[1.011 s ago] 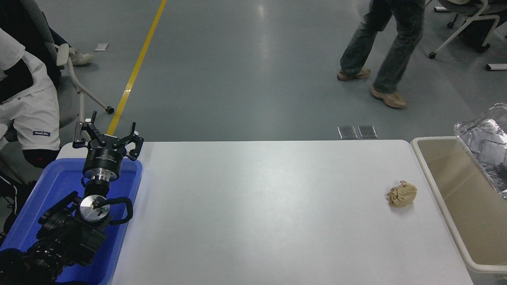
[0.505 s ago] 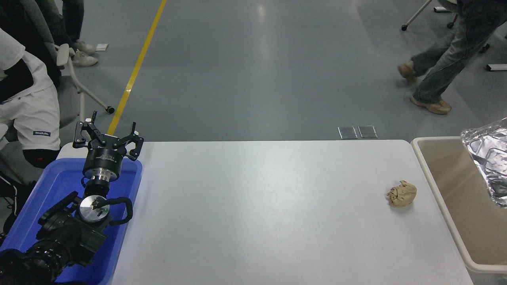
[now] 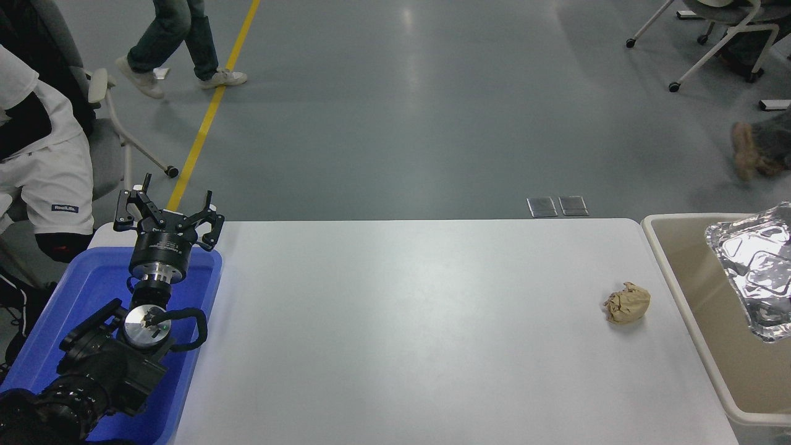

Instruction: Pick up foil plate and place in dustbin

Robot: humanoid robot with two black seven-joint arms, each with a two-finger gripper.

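A: One arm in view, the left arm, parked at the table's (image 3: 401,321) near-left corner. Left gripper (image 3: 168,215) sits above the far end of the blue tray (image 3: 74,309), fingers spread apart, holding nothing.

B: Noted. Beyond that corner?

A: A seated person (image 3: 37,154) in white, by the table's far-left corner. Another person's legs (image 3: 179,43) on the floor past the table, near the yellow line (image 3: 213,105).

B: Toward the table's right end?

A: Crumpled tan paper ball (image 3: 627,303) resting near the right edge. Just off that edge, the dustbin (image 3: 680,290), touching or nearly touching the table. Foil plate (image 3: 754,272) is above the dustbin's opening, tilted, base facing the camera. Right gripper out of view, state unknown.
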